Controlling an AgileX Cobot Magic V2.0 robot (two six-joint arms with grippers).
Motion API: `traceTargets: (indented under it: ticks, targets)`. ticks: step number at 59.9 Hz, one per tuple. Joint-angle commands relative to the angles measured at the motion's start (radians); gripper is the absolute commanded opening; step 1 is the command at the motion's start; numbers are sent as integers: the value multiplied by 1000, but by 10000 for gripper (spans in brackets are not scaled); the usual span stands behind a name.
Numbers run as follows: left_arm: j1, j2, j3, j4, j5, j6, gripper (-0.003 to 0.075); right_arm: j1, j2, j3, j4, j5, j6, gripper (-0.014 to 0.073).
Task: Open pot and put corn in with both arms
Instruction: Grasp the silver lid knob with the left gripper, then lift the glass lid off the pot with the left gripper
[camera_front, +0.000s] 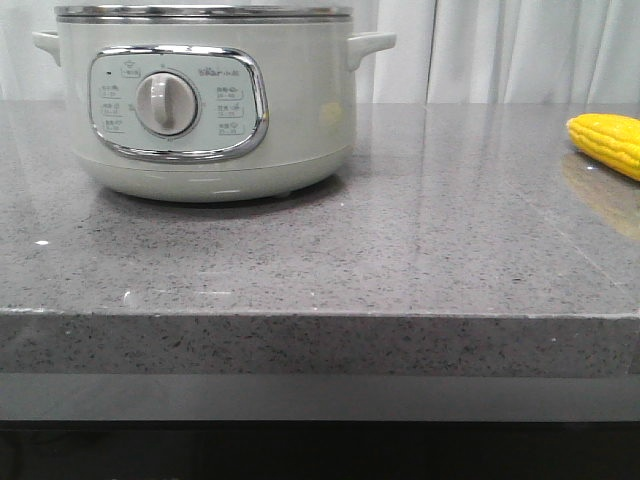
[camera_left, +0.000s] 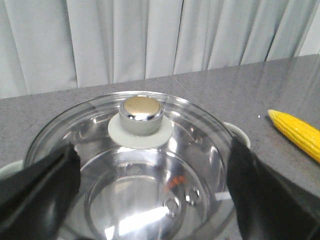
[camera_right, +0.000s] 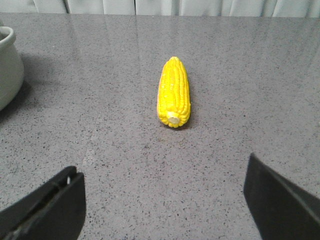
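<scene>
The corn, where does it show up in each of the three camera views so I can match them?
Front view: the corn lies at the far right edge, partly cut off, right of the pot.
Left wrist view: at the right edge, on the counter beside the pot.
Right wrist view: in the middle, lying alone on the counter, stem end toward the camera.
Shared landmark: the pot, visible in all three.
</scene>
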Motion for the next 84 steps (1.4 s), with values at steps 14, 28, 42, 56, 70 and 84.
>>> traceTargets:
  ticks: [14,28,42,56,70,84]
  targets:
    - [7,249,-305,-81,-71,-2,585,0,13,-26,1,-73,-9,654]
    - [15,380,-437,-98,-28,4,585,0,13,-26,1,-73,-9,654]
    - [41,446,-451,-77,-28,4,585,0,13,-26,2,-73,-9,654]
    - [28,469,-451,-77,-20,4,585,0,13,-26,1,-72,-9,654]
    - [24,472,-451,-77,-6,4,468,0,13,-26,1,-72,-9,654]
    - [24,485,-451,-77,60,4,355,0,13,-26,1,-72,-9,654]
